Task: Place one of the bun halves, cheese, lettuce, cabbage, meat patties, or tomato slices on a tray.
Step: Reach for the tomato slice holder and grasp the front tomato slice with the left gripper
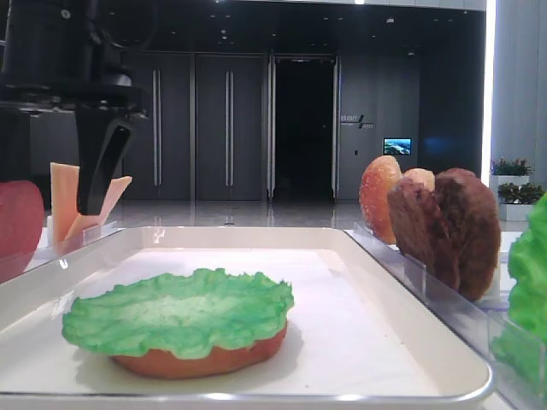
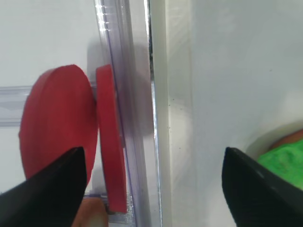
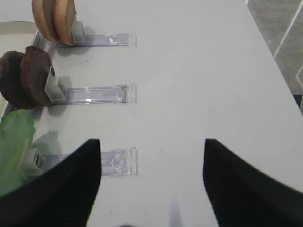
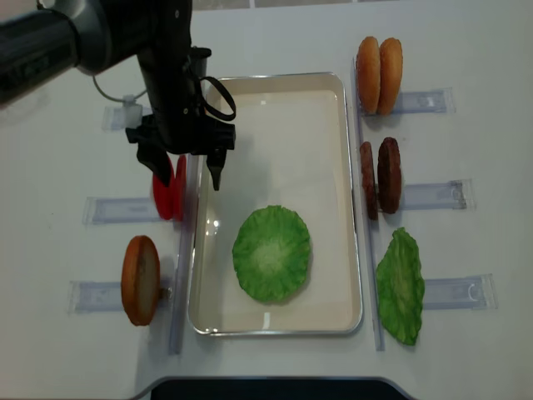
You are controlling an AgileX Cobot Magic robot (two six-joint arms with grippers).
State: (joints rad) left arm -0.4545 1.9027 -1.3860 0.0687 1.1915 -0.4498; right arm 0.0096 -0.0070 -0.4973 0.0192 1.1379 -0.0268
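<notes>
On the white tray (image 4: 275, 92) a green lettuce leaf (image 4: 271, 252) lies on an orange bun half (image 1: 201, 363). My left gripper (image 4: 185, 175) hangs open over the tray's left rim, straddling it and the right one of the two upright red tomato slices (image 4: 169, 187). In the left wrist view the tomato slices (image 2: 57, 127) stand by the left finger, nothing is held by the gripper (image 2: 151, 161), and the tray rim (image 2: 175, 118) runs between the fingers. My right gripper (image 3: 151, 151) is open over bare table. Cheese slices (image 1: 64, 192) stand behind the left gripper's finger (image 1: 101, 166).
Clear holders line both sides of the tray. On the right are two bun halves (image 4: 379, 62), two meat patties (image 4: 379, 177) and a second lettuce leaf (image 4: 401, 285). A bun half (image 4: 140, 279) stands at the front left. White table surrounds everything.
</notes>
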